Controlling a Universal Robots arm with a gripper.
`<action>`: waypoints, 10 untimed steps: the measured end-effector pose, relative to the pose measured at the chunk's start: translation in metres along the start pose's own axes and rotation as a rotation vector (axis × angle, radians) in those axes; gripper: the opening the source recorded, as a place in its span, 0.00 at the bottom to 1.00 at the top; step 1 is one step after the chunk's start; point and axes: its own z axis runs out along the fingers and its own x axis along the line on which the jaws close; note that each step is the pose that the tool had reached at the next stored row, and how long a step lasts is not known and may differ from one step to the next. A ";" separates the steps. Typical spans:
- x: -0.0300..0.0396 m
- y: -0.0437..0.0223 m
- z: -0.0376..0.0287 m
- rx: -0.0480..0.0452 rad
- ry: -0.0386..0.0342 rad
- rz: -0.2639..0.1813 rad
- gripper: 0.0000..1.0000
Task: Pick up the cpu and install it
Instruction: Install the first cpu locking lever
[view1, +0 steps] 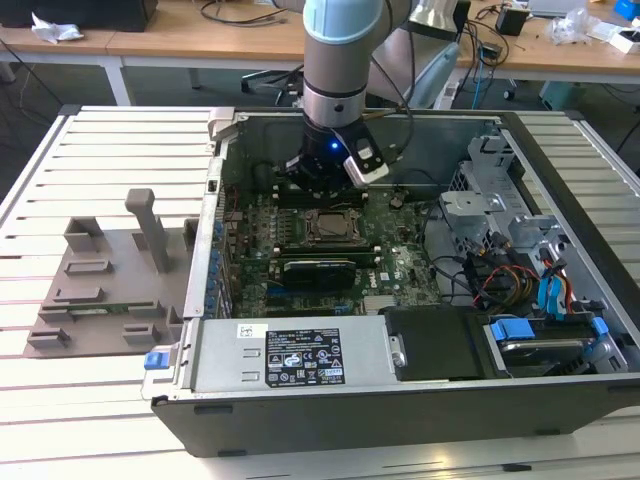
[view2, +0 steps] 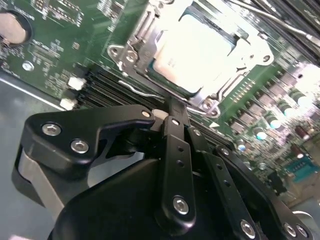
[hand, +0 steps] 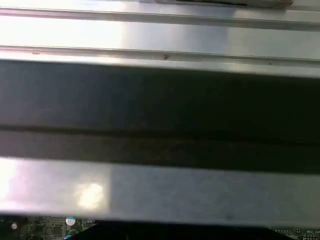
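The cpu lies flat in the motherboard socket inside the open computer case, its silvery top framed by the metal socket bracket. The second wrist view shows the cpu brightly lit just beyond my fingertips. My gripper is shut with nothing between its fingers, and its tip is at the socket's edge, close to the thin wire lever. In the exterior view the gripper hangs low over the board, just behind the socket.
A long black card stands in front of the socket. The power supply and drive bays with blue tabs line the case. A grey fixture sits on the slatted table. The case wall is close by.
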 end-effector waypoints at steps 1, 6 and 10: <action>-0.0016 -0.0001 0.0009 0.0000 0.0001 0.000 0.11; -0.0070 -0.0006 0.0036 0.0001 0.0006 0.000 0.11; -0.0093 -0.0007 0.0040 -0.0001 0.0001 0.001 0.11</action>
